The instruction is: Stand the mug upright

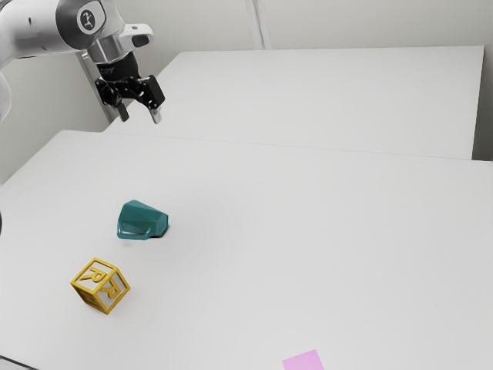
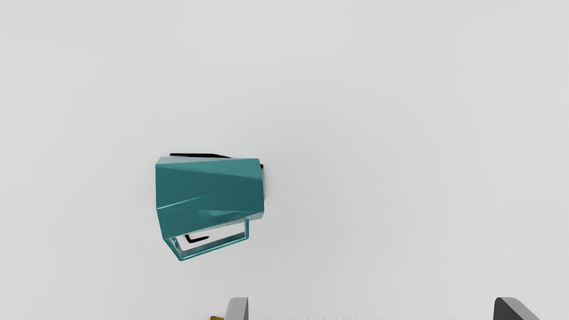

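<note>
In the upper left of the frame, a glossy white, rounded arm (image 1: 31, 29) meets a dark grey joint band (image 1: 69, 21) bearing a round, light-ringed emblem (image 1: 88, 19). A pale stub (image 1: 139, 35) has a dark oval; the angular black gripper (image 1: 140, 117) ends in grey fingertips (image 2: 238, 309).

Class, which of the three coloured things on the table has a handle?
The teal mug, tipped on its side; the yellow-framed cube and pink piece show no handle.
</note>
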`<state>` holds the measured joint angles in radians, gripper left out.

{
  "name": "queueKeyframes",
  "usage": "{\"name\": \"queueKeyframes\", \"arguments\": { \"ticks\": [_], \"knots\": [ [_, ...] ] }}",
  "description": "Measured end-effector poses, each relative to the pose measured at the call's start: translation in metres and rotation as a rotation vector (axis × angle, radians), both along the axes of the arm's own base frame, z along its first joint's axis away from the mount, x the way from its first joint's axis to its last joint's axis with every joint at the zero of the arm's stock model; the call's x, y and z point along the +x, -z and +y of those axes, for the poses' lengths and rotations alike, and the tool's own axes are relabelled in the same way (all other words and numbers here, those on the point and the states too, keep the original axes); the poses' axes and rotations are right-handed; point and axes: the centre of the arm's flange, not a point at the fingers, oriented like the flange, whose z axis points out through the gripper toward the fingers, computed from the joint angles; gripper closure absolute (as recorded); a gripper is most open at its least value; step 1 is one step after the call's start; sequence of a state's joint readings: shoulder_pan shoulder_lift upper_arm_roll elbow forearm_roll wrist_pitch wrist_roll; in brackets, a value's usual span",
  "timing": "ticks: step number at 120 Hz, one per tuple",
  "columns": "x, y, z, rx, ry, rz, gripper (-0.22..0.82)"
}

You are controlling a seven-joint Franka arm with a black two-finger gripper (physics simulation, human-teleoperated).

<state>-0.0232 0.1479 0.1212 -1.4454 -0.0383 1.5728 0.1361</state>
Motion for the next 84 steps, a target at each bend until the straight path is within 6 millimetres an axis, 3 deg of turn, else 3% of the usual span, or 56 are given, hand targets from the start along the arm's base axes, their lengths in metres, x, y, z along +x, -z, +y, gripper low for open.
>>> {"name": "queueKeyframes", "arguments": {
  "ticks": [52, 60, 84],
  "knots": [
    [-0.005, -0.005, 0.000, -0.050, -0.003, -0.004, 0.00],
    [-0.010, -0.003, 0.019, -0.121, -0.036, -0.004, 0.00],
    [-0.031, 0.024, 0.112, -0.353, -0.155, -0.010, 0.00]
  ]
}}
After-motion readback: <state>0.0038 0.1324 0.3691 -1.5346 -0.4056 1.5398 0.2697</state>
